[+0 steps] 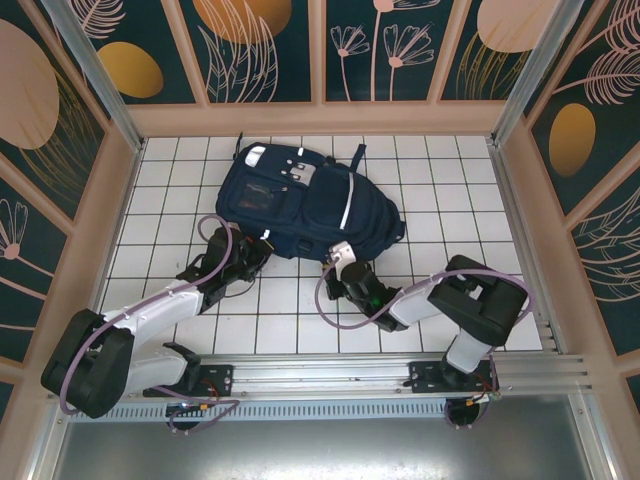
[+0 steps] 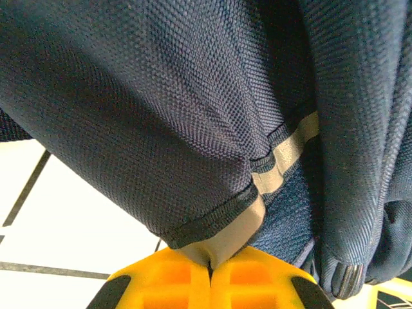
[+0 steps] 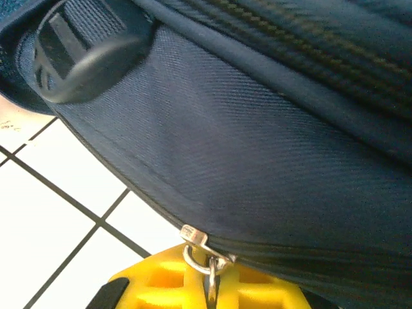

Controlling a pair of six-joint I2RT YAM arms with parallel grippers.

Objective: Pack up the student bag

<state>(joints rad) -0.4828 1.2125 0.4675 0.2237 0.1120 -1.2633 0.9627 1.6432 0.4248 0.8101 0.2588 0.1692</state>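
One student bag [image 1: 305, 205] lies flat toward twelve o'clock on the counter [image 1: 290, 320]. Two sets of jaws meet it. The left jaws are clamped on the bag's grey trim [image 2: 222, 235] at its seven o'clock edge. The right jaws pinch one metal zipper pull [image 3: 205, 254] at five o'clock. The counter is white tile with dark grout. Teal floral wall panels [image 1: 270, 50] surround it.

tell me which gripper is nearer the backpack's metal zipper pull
Right. The right gripper is shut on the zipper pull at the near edge of the backpack; the left gripper pinches a grey reflective strip farther left along that edge.
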